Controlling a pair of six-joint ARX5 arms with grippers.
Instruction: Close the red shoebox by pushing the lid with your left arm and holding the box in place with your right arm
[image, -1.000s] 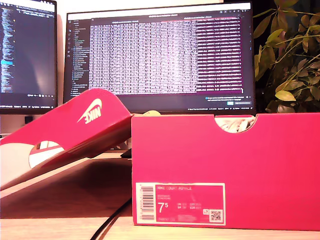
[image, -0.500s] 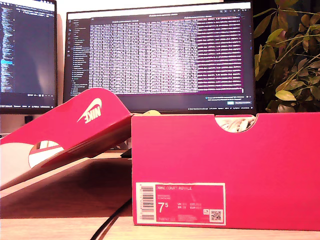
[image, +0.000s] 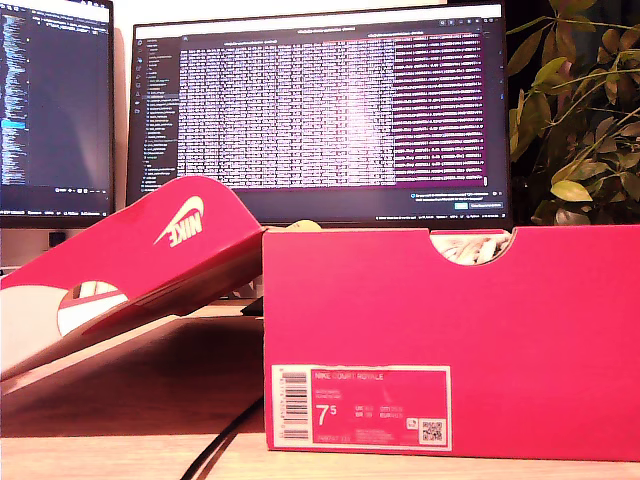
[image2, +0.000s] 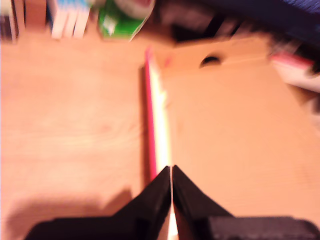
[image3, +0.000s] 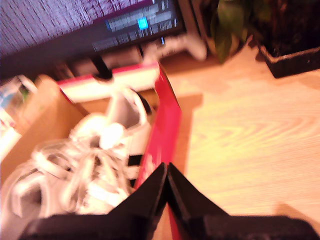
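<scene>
A red shoebox (image: 450, 340) is seen standing open on a wooden tabletop (image: 120, 450), filling the exterior view's right. Its lid (image: 130, 270) is tilted back toward the exterior view's left, raised off the box, with its brown inner face turned upward. Neither arm is seen in the exterior view.

In the first wrist view, my first hand (image2: 171, 175) is shown with its two black fingers pressed together, nothing between them, poised over the lid's red edge (image2: 150, 115) where it meets the cardboard inner face. The view is blurred.

In the second wrist view, my second hand (image3: 167, 172) is likewise shown with fingers closed together and empty, hovering over the box's red side wall (image3: 167, 115). White shoes (image3: 95, 165) are seen lying inside the box. A monitor (image: 320, 110) and a potted plant (image: 580, 110) are seen behind.
</scene>
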